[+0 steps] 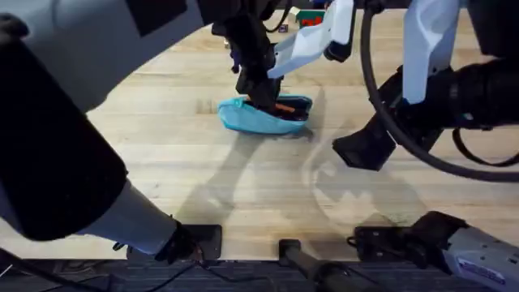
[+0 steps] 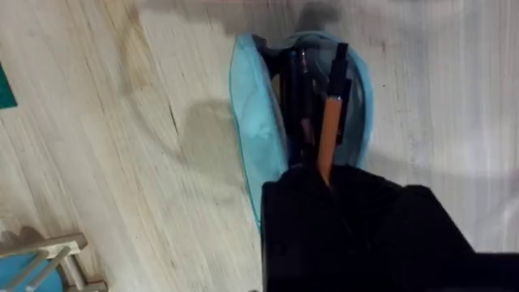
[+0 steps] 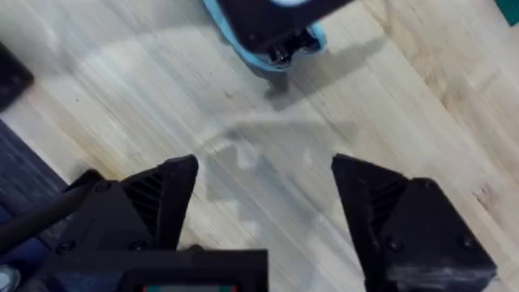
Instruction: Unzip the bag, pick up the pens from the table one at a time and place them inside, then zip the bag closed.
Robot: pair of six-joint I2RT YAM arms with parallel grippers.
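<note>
One bag is seen on the table. It is light blue, long and soft, made of cloth, and its top is unzipped so the dark inside can be seen. Inside the bag, pens are seen. In the left wrist view one orange pen with a dark tip is counted, thin and straight like a stick, and one dark pen is seen lying just beside it. More pens may be hidden in the dark inside, so the full count cannot be told.

Two grippers are counted. The left gripper is black and blocky, and it is held right over the open mouth of the bag. The orange pen is seen sticking out from the left gripper's front, with its far end down in the bag. The fingers are shut, but whether they hold it cannot be told, because the gripper's black body hides the fingertips.

The right gripper is held above bare table, well apart from the bag, with the bag out in front of it. Its two black fingers have ribbed inner faces and are spread wide, and nothing is held between them.

The table is made of pale wood planks, flat and smooth, with thin grain lines
</note>
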